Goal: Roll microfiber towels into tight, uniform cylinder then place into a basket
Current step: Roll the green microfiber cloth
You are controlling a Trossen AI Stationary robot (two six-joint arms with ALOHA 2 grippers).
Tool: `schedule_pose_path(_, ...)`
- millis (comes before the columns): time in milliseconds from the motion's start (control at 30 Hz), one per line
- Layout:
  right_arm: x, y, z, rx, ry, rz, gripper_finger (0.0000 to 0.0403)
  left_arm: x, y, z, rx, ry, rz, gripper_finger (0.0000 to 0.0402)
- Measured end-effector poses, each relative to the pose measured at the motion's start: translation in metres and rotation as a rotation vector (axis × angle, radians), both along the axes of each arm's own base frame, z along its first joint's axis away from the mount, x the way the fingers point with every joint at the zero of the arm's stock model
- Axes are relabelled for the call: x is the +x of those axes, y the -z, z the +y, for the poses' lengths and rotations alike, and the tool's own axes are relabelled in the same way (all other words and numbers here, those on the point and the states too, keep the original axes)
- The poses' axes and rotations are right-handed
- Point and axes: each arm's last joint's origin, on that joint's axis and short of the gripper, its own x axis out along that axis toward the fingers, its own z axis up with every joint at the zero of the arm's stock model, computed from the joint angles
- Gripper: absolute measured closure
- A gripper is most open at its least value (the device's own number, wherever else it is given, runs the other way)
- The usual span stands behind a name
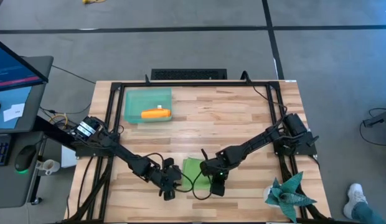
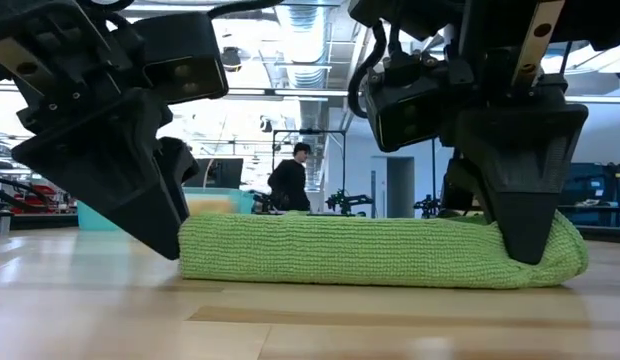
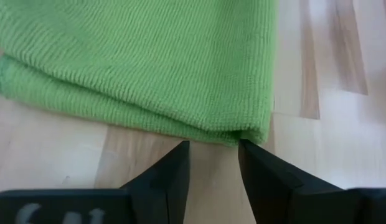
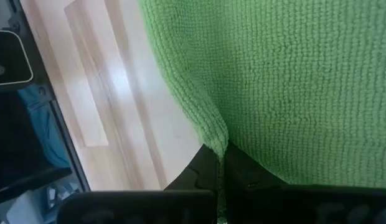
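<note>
In basket (image 1: 132,104), orange roll (image 1: 155,114)

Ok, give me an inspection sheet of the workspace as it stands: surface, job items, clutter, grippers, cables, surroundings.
Surface: wooden table in a black frame.
Job's things: green towel lies folded near the table's front edge; orange towel lies rolled in the teal basket at the back left.
Clutter: spiky teal star-shaped object at the front right corner.
Grippers: left gripper open at the green towel's edge, holding nothing; right gripper shut on the green towel's other edge.
Cables: black cable loops between the arms over the table's front.
Surroundings: monitor at left; a person stands in the room behind.
</note>
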Motion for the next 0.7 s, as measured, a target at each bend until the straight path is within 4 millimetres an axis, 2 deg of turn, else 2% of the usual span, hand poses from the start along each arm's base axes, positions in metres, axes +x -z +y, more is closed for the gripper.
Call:
schedule_pose_path(133,0.000,0.000,0.000,-0.004,0.002,-0.003,0.0384,-0.002,-0.009,-0.001,0.006,0.026,-0.025,0.0274)
schedule_pose_path(367,0.000,0.000,0.000,-0.004,0.002,-0.005,0.0384,-0.005,-0.038,-0.002,0.056,0.068,-0.137,0.0274)
schedule_pose_path(533,0.001,-0.001,0.000,-0.010,0.005,-0.008,0.0384,-0.007,-0.042,-0.008,0.090,0.089,-0.193,0.0274)
schedule_pose_path(700,0.001,-0.001,0.000,-0.012,0.006,-0.009,0.0382,-0.007,-0.039,-0.020,0.106,0.144,-0.242,0.0274)
